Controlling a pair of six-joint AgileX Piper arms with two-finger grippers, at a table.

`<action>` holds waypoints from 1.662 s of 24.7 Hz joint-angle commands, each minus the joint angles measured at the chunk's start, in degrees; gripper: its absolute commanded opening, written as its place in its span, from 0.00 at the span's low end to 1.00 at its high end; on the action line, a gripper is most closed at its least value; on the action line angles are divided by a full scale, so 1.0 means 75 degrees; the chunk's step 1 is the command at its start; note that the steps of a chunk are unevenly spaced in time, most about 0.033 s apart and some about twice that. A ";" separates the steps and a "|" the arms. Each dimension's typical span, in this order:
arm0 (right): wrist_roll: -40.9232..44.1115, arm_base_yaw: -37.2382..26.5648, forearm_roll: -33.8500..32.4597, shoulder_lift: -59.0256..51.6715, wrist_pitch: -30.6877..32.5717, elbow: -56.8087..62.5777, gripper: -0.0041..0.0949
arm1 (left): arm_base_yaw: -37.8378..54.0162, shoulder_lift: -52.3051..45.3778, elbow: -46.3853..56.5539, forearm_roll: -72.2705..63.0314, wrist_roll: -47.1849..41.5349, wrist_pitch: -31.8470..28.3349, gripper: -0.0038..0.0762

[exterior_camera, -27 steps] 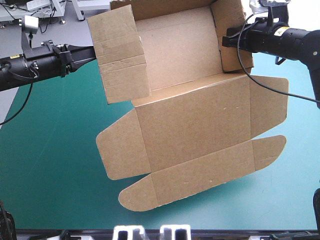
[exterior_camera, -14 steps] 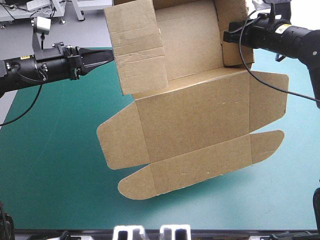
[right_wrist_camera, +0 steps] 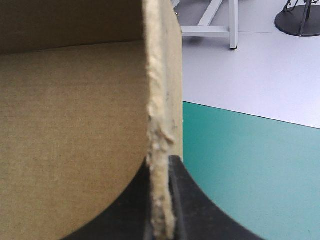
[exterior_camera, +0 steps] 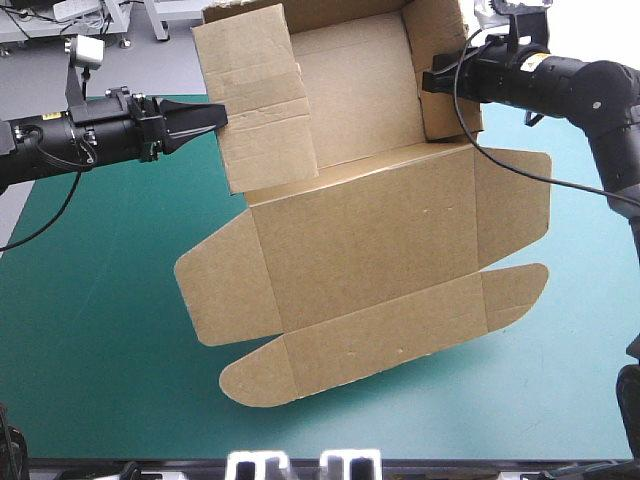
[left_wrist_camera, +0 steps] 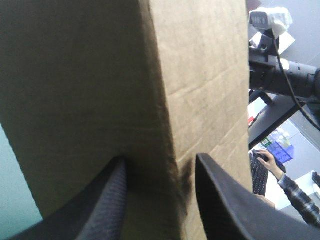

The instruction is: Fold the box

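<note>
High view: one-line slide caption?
Right gripper holds the box by one raised wall; left gripper at the opposite wall.

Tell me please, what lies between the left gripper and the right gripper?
Between the left gripper and the right gripper stands only the box, its two raised walls and back panel, as the high view shows.

This is a lab or workshop: a work table under a teal-green cover stands on a bare grey floor, with white metal frame legs, a black round stand base and a desk keyboard nearby.
</note>
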 commanded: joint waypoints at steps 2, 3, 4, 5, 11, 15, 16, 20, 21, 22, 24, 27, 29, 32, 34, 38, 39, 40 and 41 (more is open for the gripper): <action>0.0145 0.0250 0.0155 -0.0315 -0.0555 -0.0255 0.03 | -0.0053 -0.0227 -0.0217 -0.0318 -0.0065 -0.0458 0.45; 0.0177 0.0322 0.0083 -0.0315 -0.0555 -0.0255 0.03 | -0.0053 -0.0227 -0.0217 -0.0298 -0.0104 -0.0531 0.45; 0.0197 0.0364 0.0053 -0.0315 -0.0555 -0.0255 0.03 | -0.0053 -0.0227 -0.0217 -0.0238 -0.0204 -0.0603 0.45; 0.0197 0.0424 0.0038 -0.0315 -0.0555 -0.0255 0.03 | -0.0053 -0.0227 -0.0217 -0.0106 -0.0320 -0.0697 0.44; 0.0377 0.0776 -0.0328 -0.0315 -0.0654 -0.0255 0.04 | -0.0124 -0.0227 -0.0217 0.1501 -0.1252 -0.0790 0.37; 0.0552 0.1068 -0.0605 -0.0315 -0.0654 -0.0255 0.04 | -0.0280 -0.0227 -0.0217 0.2163 -0.1609 -0.1087 0.37; 0.0574 0.1129 -0.0637 -0.0315 -0.0654 -0.0255 0.04 | -0.0295 -0.0227 -0.0217 0.2282 -0.1679 -0.1182 0.37; 0.0697 0.1536 -0.0652 -0.0315 -0.0702 -0.0255 0.04 | -0.0359 -0.0216 -0.0217 0.2632 -0.1998 -0.1709 0.37; 0.0751 0.1684 -0.0652 -0.0315 -0.0756 -0.0255 0.04 | -0.0359 -0.0216 -0.0217 0.2722 -0.2017 -0.1761 0.37; 0.0751 0.1697 -0.0633 -0.0329 -0.0779 -0.0255 0.04 | -0.0359 -0.0216 -0.0217 0.2849 -0.2017 -0.1819 0.37; 0.0805 0.1697 -0.0327 -0.0358 -0.0750 -0.0255 0.04 | -0.0359 -0.0216 -0.0217 0.3133 -0.2105 -0.2014 0.35; 0.0805 0.1710 -0.0198 -0.0411 -0.0750 -0.0255 0.04 | -0.0359 -0.0196 -0.0217 0.3178 -0.2217 -0.2140 0.26; 0.0805 0.1844 -0.0325 -0.0482 -0.0750 -0.0255 0.04 | -0.0361 -0.0114 -0.0217 0.3080 -0.2229 -0.1953 0.05; 0.1172 0.2063 -0.0946 -0.0482 -0.0386 -0.0255 0.04 | -0.0668 -0.0079 -0.0217 0.3067 -0.2247 -0.1817 0.03; 0.1616 0.2076 -0.1792 -0.0482 0.0316 -0.0255 0.04 | -0.1011 -0.0170 -0.0232 0.3180 -0.2247 -0.2030 0.03; 0.2128 0.2076 -0.2797 -0.0482 0.1851 -0.0255 0.04 | -0.1715 -0.0231 -0.0564 0.4354 -0.2585 -0.1941 0.03; 0.2161 0.2076 -0.3005 -0.0464 0.2344 -0.0255 0.04 | -0.2034 -0.0217 -0.0673 0.5075 -0.2822 -0.1926 0.03; 0.2161 0.2076 -0.3044 -0.0464 0.2537 -0.0255 0.04 | -0.2203 -0.0217 -0.0679 0.5453 -0.2980 -0.1925 0.03; 0.2184 0.2076 -0.3108 -0.0441 0.2734 -0.0255 0.04 | -0.2415 -0.0217 -0.0679 0.5902 -0.3135 -0.1940 0.03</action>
